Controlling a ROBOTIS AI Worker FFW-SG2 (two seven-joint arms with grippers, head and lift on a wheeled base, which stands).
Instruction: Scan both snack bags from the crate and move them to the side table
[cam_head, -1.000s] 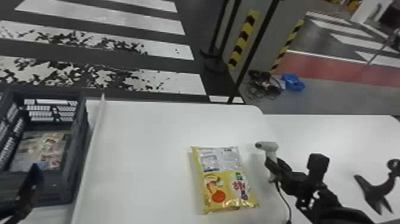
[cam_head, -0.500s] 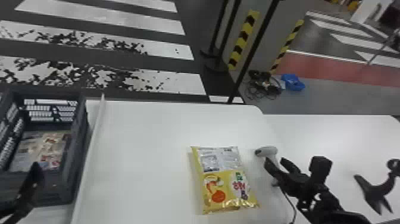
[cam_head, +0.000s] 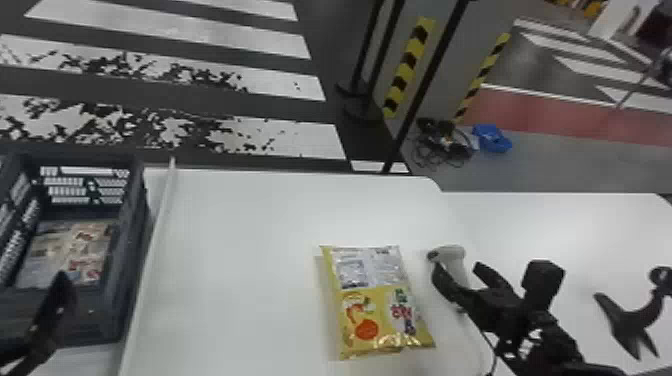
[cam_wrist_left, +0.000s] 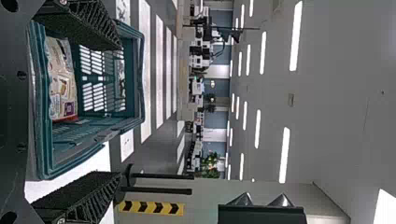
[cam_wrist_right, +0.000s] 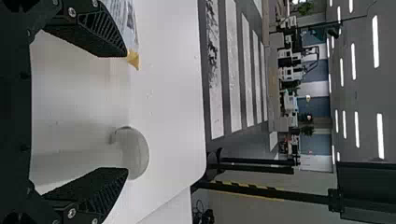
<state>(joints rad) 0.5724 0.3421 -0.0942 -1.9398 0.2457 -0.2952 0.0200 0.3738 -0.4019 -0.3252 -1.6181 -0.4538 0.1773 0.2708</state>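
My right gripper (cam_head: 465, 281) stands open at the pale scanner (cam_head: 450, 256) on the table; in the right wrist view the scanner (cam_wrist_right: 133, 153) shows beyond the spread fingers of the gripper (cam_wrist_right: 127, 113). Just left of it, a yellow snack bag (cam_head: 377, 312) lies flat, front edge towards me. My left gripper (cam_head: 62, 295) is at the lower left, over the near part of the dark crate (cam_head: 107, 310). Inside the crate lies another snack bag (cam_head: 85, 250). The left wrist view has that gripper (cam_wrist_left: 119, 111) open, the crate (cam_wrist_left: 44, 156) and bag (cam_wrist_left: 63, 84) past its fingers.
A raised white strip (cam_head: 155, 235) runs between the crate and the white table (cam_head: 250, 280). The scanner's cable trails to the front edge. To the right, another white surface (cam_head: 550, 220) adjoins, with a black forked object (cam_head: 627, 317) over it. Black posts rise behind.
The right gripper's fingers have spread apart at the scanner, whose head now sits slightly lower. The left gripper has not moved. The yellow bag has stayed where it was.
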